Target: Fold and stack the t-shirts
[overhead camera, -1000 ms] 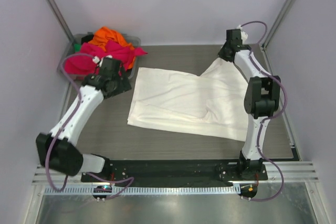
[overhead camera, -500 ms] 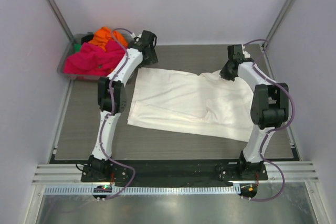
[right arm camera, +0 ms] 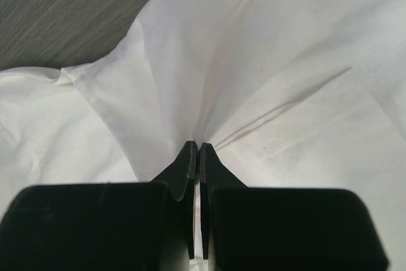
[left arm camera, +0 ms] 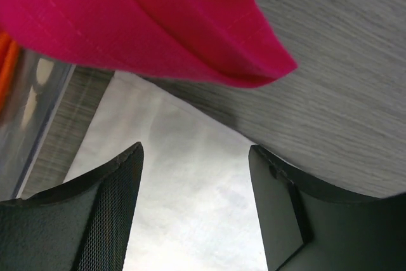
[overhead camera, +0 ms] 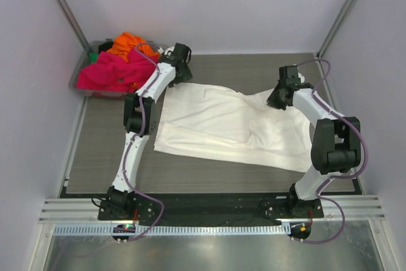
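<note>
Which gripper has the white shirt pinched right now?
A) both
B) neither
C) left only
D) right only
D: the right gripper is shut, with folds of the cream-white t-shirt drawn in between its fingers, while the left gripper stands open above the shirt's edge with nothing between its fingers.

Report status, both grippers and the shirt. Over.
Left gripper open over cream t-shirt corner. Right gripper shut on it. Pink t-shirt close ahead of left gripper.

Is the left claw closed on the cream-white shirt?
No, the left claw is open, its fingers apart, with the cream-white shirt visible between them.
</note>
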You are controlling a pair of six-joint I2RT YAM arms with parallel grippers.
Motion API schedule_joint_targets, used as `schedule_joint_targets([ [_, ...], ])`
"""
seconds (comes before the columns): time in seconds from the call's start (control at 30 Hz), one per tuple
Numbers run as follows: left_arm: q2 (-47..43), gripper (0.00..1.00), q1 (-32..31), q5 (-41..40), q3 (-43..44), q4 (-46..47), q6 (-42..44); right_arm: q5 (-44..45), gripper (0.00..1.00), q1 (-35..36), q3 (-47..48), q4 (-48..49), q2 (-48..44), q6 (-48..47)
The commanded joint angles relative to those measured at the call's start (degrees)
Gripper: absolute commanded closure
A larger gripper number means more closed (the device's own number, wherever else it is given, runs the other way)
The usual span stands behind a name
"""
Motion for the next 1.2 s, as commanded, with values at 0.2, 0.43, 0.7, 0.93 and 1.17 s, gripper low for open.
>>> schedule_joint_targets([
  [0.2,5.8,0.34,2.2,-3.1,2.4,2.5,-7.2,-1.5,0.99,0.3,-6.5,1.9,-7.4,-1.9],
  [0.43,8.0,0.54,3.0,-2.5,2.4,0.7,-8.3,-2.2,0.99,0.3,-7.3,1.8,-8.2,-2.2],
  [0.7,8.6,0.86,3.4,0.9,1.4,0.9,-8.3,-1.9,0.99,0.0,-8.1,1.3,-11.7,-2.7],
  [0.93,4.9,1.00,3.5,2.5,0.6,-0.4,-8.2,-1.7,0.99,-1.2,-4.1,-1.1,-11.9,-3.6],
  [1.17,-4.1,1.00,3.4,3.3,-5.6,0.2,-7.2,0.8,0.99,-1.2,0.7,-7.1,-14.1,-3.5],
])
